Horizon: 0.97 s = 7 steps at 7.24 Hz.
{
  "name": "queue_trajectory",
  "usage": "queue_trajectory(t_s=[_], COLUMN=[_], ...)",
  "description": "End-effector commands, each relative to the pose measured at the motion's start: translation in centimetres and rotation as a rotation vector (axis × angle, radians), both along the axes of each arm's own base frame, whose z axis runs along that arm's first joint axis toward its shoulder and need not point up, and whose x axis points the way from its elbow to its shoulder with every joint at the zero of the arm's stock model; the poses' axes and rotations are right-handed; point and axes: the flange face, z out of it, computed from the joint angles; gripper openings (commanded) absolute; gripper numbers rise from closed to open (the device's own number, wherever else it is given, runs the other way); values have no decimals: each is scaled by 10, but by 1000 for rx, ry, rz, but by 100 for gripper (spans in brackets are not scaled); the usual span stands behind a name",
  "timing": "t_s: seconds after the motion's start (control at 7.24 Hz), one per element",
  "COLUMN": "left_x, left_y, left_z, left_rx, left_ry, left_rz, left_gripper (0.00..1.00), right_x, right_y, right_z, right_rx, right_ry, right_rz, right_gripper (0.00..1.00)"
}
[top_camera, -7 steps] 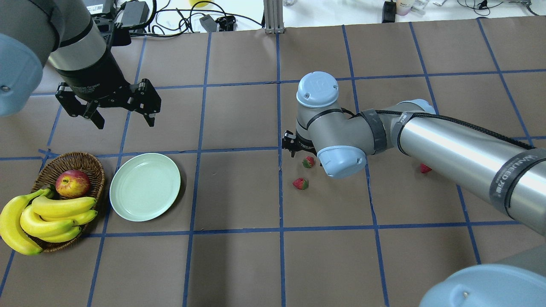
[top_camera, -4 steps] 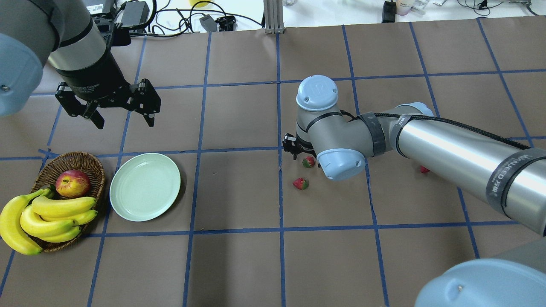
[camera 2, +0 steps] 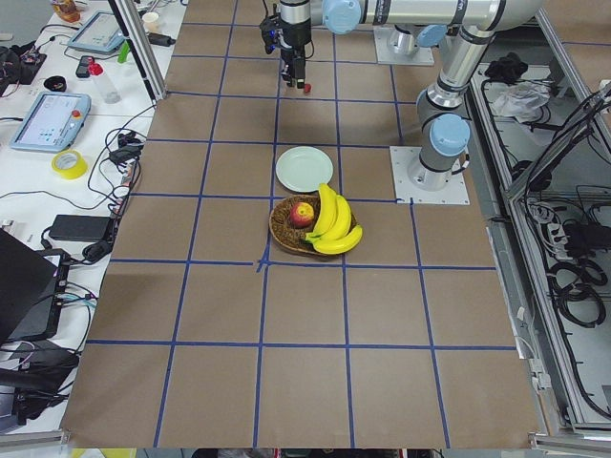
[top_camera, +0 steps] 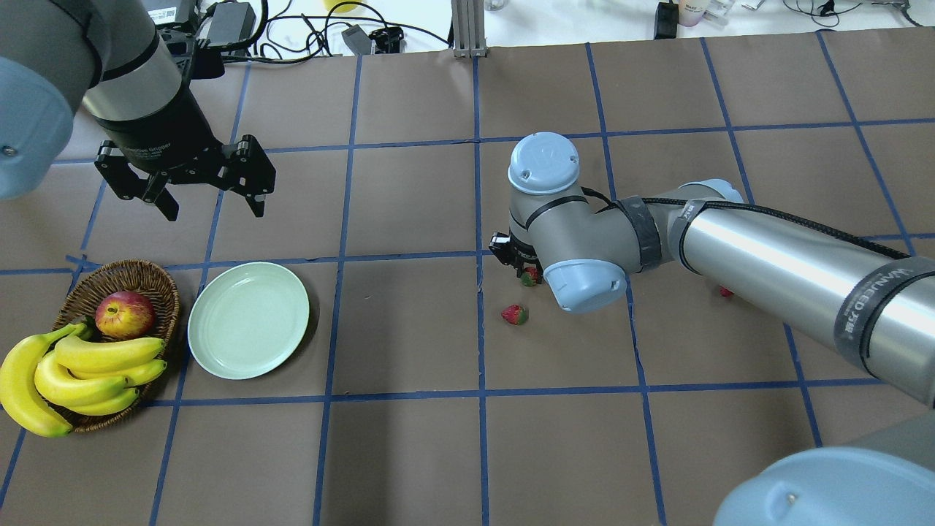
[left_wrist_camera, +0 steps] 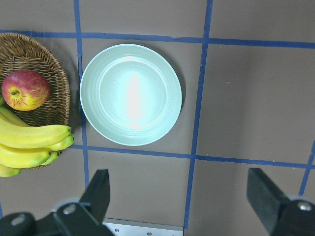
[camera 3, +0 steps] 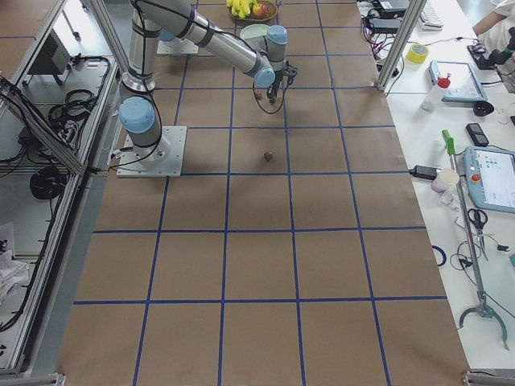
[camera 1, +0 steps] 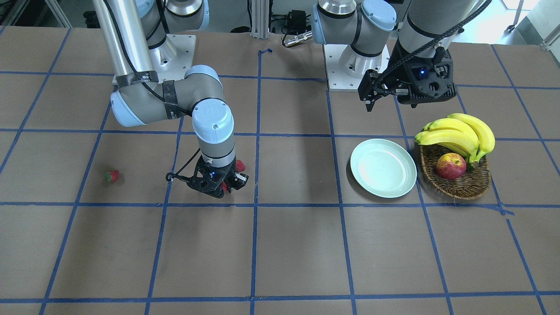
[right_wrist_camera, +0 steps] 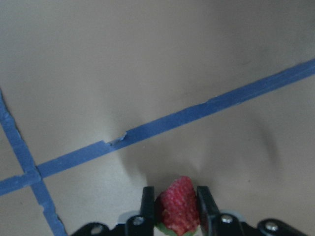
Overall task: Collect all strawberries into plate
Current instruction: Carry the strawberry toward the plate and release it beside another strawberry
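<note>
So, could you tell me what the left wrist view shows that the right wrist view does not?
Only the left wrist view: the empty plate, the basket with apple and bananas, and the open left gripper. Only the right wrist view: a strawberry pinched in the right gripper. Both: the brown table with blue tape lines.

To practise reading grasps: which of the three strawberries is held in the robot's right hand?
The gripped strawberry, pinched in the right hand. The nearby strawberry beside it and the lone strawberry farther off lie untouched.
</note>
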Motion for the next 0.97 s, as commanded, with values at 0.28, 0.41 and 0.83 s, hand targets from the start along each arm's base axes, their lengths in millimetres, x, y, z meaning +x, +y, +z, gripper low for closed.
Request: queue_trajectory(t_s=[0.28, 0.41, 0.83], left_x=[0, 0, 1], left_y=[0, 0, 0], left_z=[0, 0, 0], left_rx=[1, 1, -2], left_ry=[0, 0, 0], left_rz=[0, 0, 2], left_gripper=[100, 100, 100], right_x=[27, 70, 155], right_y=[-21, -7, 56], right_z=[58, 69, 29], right_rx=[-46, -51, 54], right_ry=[-7, -77, -155], right_rz=[137, 222, 424], right_gripper=[0, 0, 0])
